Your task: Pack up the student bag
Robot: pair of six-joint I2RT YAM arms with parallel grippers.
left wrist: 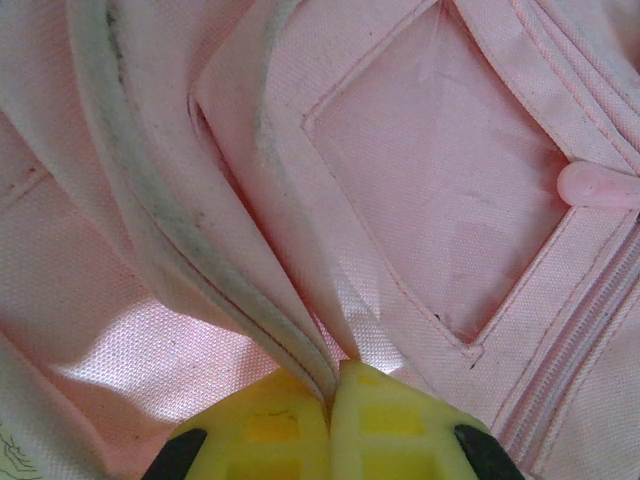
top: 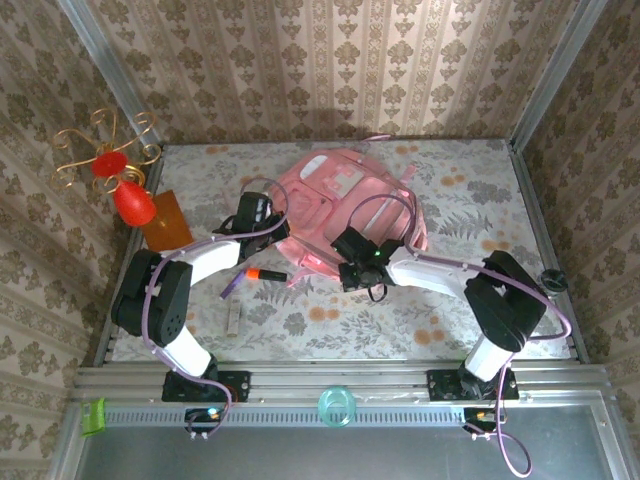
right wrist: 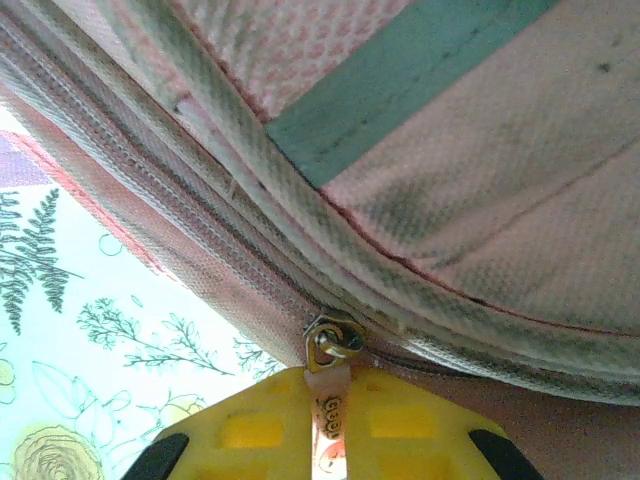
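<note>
Large soft pink fabric student bag lies flat on the floral counter. Left gripper is clamped shut on a piped fabric fold at the bag's left edge. Right gripper pinches the small pale zip pull tab at the bag's near edge.

Step judged: unzipping. The next move calls for drawing the tab along the zip while the fold is held taut.

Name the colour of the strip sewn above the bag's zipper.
Teal; the strip shows best in the right wrist view.

The overhead camera looks down on the whole table; both wrist cameras sit close against the student bag.
</note>
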